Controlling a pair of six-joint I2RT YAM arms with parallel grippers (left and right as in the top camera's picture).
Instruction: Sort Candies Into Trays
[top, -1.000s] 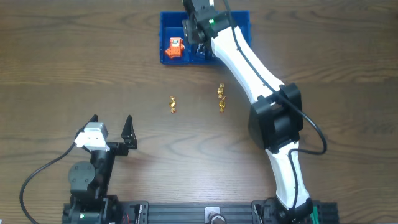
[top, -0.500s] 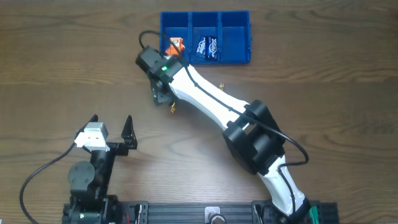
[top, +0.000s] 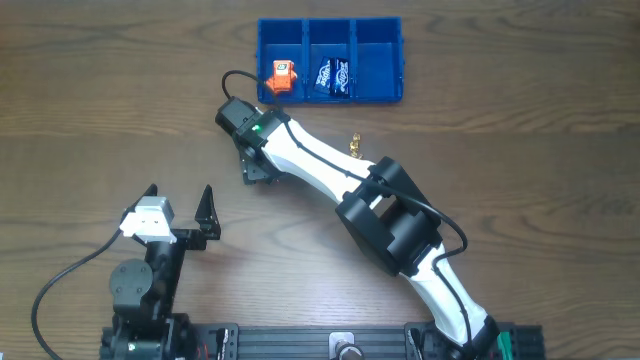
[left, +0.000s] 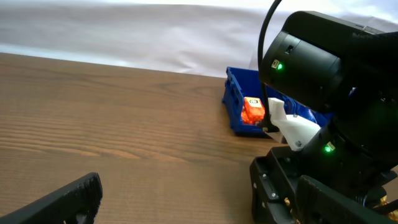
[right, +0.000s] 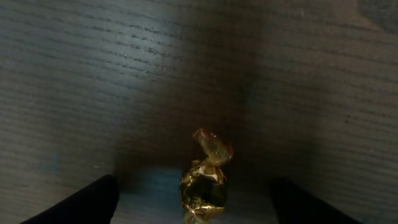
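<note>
1. Risk, slip: the gold candy (right: 204, 183) is small, rounded and foil-wrapped. If the jaws close off-centre it could squirt out or roll across the table (top: 520, 120).
2. Risk, bad pinch: the twisted wrapper end points up. Catching only that tail would probably let the candy drop on the lift.
3. Risk, scraping: the right gripper (top: 256, 168) sits low, at centre-left of the top view. Going any lower could jam its fingers (right: 81, 202) on the wood.
4. Risk, sweep: a second gold candy (top: 355, 144) lies just beside the right arm, right of centre in the top view. The arm's swing to the tray (top: 378, 62) at top centre could knock it away.
5. Risk, wrong slot: the tray's left compartment holds an orange candy (top: 283, 77) and the middle one a blue candy (top: 331, 72). The right one is bare and is likely where the gold goes; a short reach would mix types.
6. Right gripper: jaws spread wide, one finger on each side of the gold candy. The candy is between them on the table, low centre of the right wrist view. Neither finger touches it; nothing gripped yet.
7. Left gripper (top: 180, 198): lower left of the top view, jaws apart, holding nothing, well apart from every candy.
</note>
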